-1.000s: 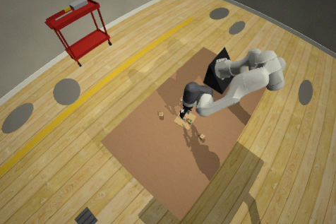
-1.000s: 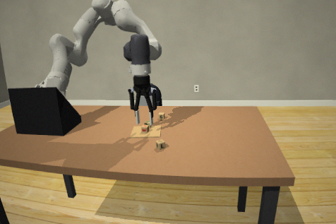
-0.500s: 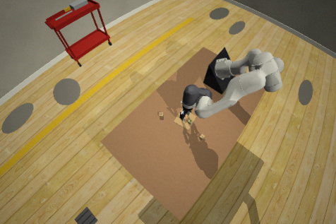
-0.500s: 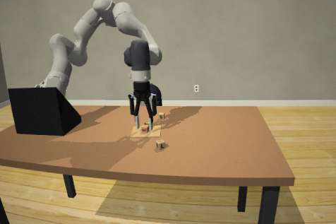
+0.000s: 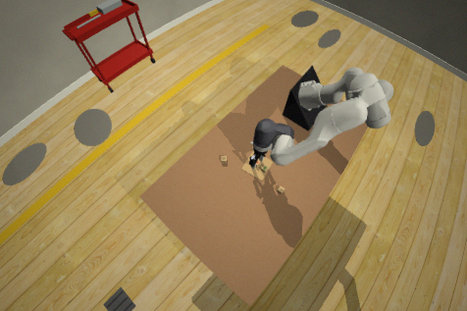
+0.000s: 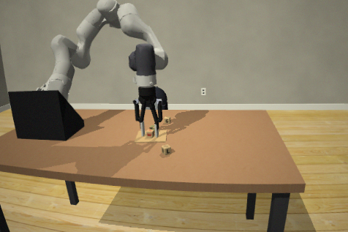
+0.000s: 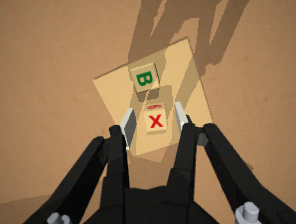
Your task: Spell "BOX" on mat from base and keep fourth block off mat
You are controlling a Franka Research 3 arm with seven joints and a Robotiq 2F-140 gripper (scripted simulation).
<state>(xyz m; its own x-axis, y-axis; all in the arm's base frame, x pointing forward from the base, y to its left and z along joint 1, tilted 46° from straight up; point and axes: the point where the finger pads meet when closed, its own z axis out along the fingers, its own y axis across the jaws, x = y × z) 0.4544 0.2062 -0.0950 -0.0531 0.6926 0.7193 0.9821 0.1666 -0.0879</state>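
Observation:
The mat (image 5: 248, 168) (image 6: 161, 139) (image 7: 112, 85) lies on the table, turned askew in the wrist view. A block with a green B (image 6: 152, 127) (image 7: 144, 78) (image 5: 263, 169) on top lies on it. A block with a red X (image 7: 156, 121) (image 6: 150, 134) on top also lies on the mat, apart from the B block. My gripper (image 7: 154, 113) (image 6: 150, 131) is partly open, with one finger on each side of the X block and a gap to both. Two more blocks lie off the mat: one block (image 6: 166, 149) (image 5: 224, 159) shows an L on a side, the other block (image 6: 167, 120) (image 5: 281, 189) a 6; their top letters are unreadable.
A black wedge-shaped body (image 5: 300, 107) (image 6: 36, 114) stands by the arm's base. The brown table (image 5: 196, 215) (image 6: 234, 153) carries the mat and blocks. A red cart (image 5: 123, 64) stands on the floor away from the table.

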